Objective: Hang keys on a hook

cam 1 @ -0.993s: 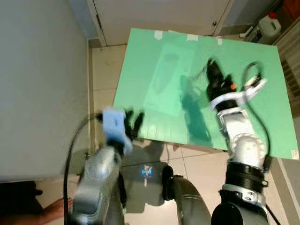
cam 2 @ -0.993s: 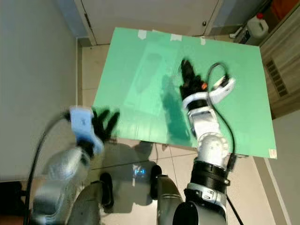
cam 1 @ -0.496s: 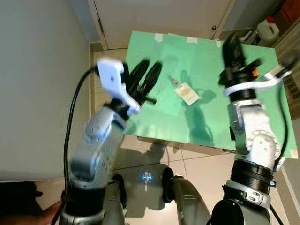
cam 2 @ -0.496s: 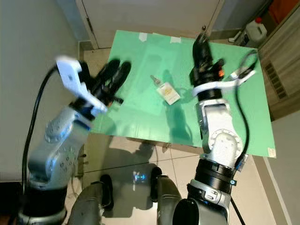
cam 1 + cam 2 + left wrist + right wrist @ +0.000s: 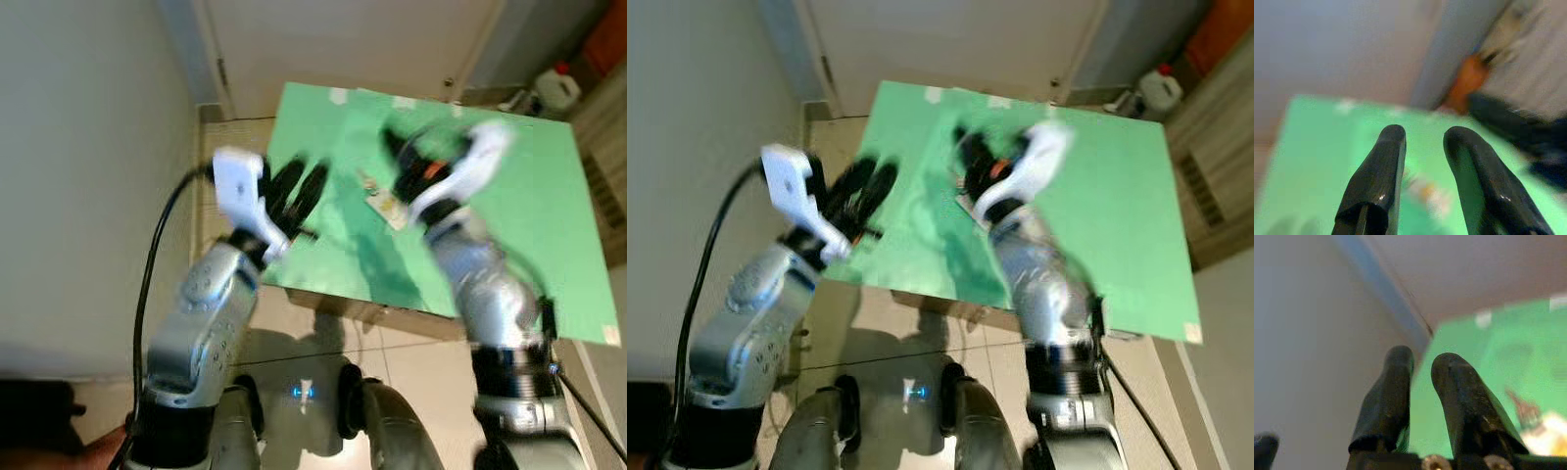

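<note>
**Both claws raised over the green bench, keys lying between them**

Now my left claw [image 5: 294,191] hangs above the near-left part of the green bench [image 5: 529,196], its two black fingers [image 5: 1376,181] slightly parted with nothing between them. Ahead of those fingers, in my left wrist view, a blurred pale tag with an orange spot lies on the green surface: the keys [image 5: 1427,193].

My right claw [image 5: 970,157] is up over the middle of the bench, badly smeared by blur in the head views. From its wrist camera the two fingers [image 5: 1464,406] stand close together with a narrow gap, gripping nothing. The keys [image 5: 1533,423] lie just beyond and to one side of these fingertips, a small dark metal piece next to a pale tag, flat on the bench.

From my head, the keys [image 5: 382,201] rest on the bench between my two claws, just beside the right one and apart from the left. Neither claw touches them.

A white jug [image 5: 556,86] stands on the floor past the far right corner of the bench, well apart from both claws.
</note>
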`<state>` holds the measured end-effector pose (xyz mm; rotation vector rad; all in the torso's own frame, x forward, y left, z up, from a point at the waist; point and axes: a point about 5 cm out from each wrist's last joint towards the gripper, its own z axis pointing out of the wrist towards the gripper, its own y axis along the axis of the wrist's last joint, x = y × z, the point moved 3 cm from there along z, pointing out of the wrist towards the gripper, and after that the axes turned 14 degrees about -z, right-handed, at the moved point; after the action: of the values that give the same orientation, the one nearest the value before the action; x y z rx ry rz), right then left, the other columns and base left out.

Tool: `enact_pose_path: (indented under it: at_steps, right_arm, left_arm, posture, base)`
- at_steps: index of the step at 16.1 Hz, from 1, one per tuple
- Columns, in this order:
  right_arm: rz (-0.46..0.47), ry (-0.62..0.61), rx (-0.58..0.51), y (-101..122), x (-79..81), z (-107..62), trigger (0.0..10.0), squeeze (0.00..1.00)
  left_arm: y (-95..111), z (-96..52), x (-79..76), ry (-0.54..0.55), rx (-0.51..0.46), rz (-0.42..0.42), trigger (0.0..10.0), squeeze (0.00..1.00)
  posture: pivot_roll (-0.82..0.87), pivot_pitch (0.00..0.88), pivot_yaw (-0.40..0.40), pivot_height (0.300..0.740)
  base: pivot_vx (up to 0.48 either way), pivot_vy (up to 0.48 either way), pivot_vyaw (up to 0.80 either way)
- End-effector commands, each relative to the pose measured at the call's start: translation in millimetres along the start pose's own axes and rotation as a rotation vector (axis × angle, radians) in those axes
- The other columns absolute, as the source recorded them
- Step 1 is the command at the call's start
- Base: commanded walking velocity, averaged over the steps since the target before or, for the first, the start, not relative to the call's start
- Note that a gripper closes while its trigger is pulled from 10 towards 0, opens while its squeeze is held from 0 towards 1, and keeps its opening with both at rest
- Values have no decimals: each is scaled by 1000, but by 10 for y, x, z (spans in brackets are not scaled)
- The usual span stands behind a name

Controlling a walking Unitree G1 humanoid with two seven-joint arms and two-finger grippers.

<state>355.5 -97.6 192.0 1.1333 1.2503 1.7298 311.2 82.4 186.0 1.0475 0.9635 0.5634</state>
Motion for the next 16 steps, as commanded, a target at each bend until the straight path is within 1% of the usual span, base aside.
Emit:
enact_pose_path:
  at_steps: [1, 2, 3, 4, 5, 6, 7, 8, 9, 11, 12, 13, 15, 16]
  right_arm:
    - [-36, -10, 20, -67, -24, -43, 10000, 0]
    - [-23, -9, 29, -152, -43, -160, 10000, 0]
    - [-25, -31, 62, -266, -68, -285, 10000, 0]
    - [-31, -52, 81, -341, -78, -347, 10000, 0]
    - [-68, -66, 60, -339, -73, -388, 10000, 0]
    - [-94, -86, 102, -416, -74, -420, 10000, 0]
    - [-148, -96, 183, -524, -96, -446, 10000, 0]
    - [-97, -88, 148, -499, -67, -447, 10000, 0]
    - [-95, -90, 143, -498, -46, -441, 10000, 0]
    - [-180, -67, 147, -502, 2, -414, 10000, 0]
    - [-171, -53, 165, -541, 20, -408, 10000, 0]
    - [-154, -60, 157, -537, 16, -404, 10000, 0]
    - [-109, -91, 141, -530, -17, -382, 10000, 0]
    - [-89, -83, 151, -543, 1, -377, 10000, 0]
  left_arm:
    - [-85, -35, 65, 41, 22, 13, 10000, 0]
    - [-225, -108, 127, 82, 57, 0, 10000, 0]
    - [-351, -172, 141, 102, 84, -28, 10000, 0]
    - [-404, -198, 133, 102, 89, -40, 10000, 0]
    - [-412, -203, 123, 102, 78, -60, 10000, 0]
    - [-414, -201, 142, 109, 75, -66, 10000, 0]
    - [-413, -197, 165, 117, 75, -55, 10000, 0]
    - [-411, -197, 189, 122, 74, -52, 10000, 0]
    - [-410, -204, 210, 126, 72, -52, 10000, 0]
    - [-417, -204, 211, 125, 70, -43, 10000, 0]
    - [-420, -196, 201, 121, 70, -38, 10000, 0]
    - [-420, -193, 198, 120, 69, -38, 10000, 0]
    - [-428, -190, 189, 113, 70, -36, 10000, 0]
    - [-429, -190, 190, 112, 70, -36, 10000, 0]
  posture:
    - [79, 249, -26, 740]
    - [69, 255, -18, 740]
    - [67, 256, -13, 740]
    - [62, 255, -8, 740]
    - [61, 254, -9, 740]
    - [60, 252, -5, 740]
    - [57, 251, -6, 740]
    - [59, 248, -7, 740]
    - [56, 247, -6, 740]
    - [59, 245, -6, 740]
    - [65, 245, -9, 740]
    - [65, 245, -9, 740]
    - [66, 245, -11, 740]
    - [66, 244, -9, 740]
  base:
    - [0, 0, 0]
    - [0, 0, 0]
    - [0, 0, -800]
    - [0, 0, -800]
    - [262, 0, -800]
    - [277, 0, 0]
    - [277, 0, 0]
    - [281, 0, -800]
    - [285, 0, -800]
    - [289, 0, -216]
    - [311, 0, -800]
    - [319, 0, -800]
    - [313, 0, 0]
    - [307, 0, -800]
